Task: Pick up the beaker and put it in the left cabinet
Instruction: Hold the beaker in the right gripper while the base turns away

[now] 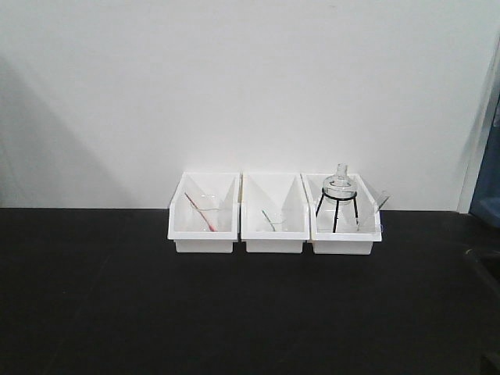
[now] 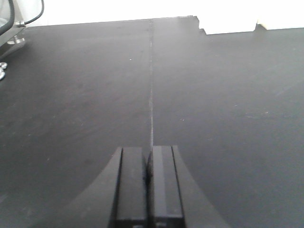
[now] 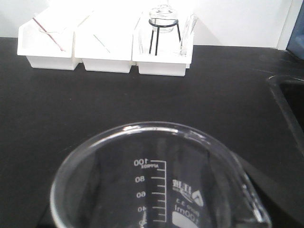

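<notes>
1. A clear glass beaker [image 3: 156, 185] fills the right wrist view, close against the lens and above the black table [image 1: 234, 312]. The right arm's jaws are hidden behind the glass, so it cannot be told whether they pinch it.
2. The left gripper [image 2: 148, 161] hangs over bare table, its jaws pressed together on nothing.
3. The step in hand appears to be the carry to the left cabinet. Three white bins stand along the wall, well apart from the beaker.
4. Done well, the beaker would travel upright and clear the cabinet's opening. It should come down inside the left cabinet. Release is best left until the base is seated, since thin glass knocking the cabinet is the likely hazard.
5. The beaker is smooth and thin-walled, with a rolled rim, a pouring spout and white graduations up to 100, so it is probably slippery to hold.
6. The bins look like glossy moulded plastic with sloped walls, and the table is matte and dark.
7. The right bin [image 1: 344, 244] holds a round flask [image 1: 339, 185] on a black wire tripod [image 1: 336, 212].
</notes>
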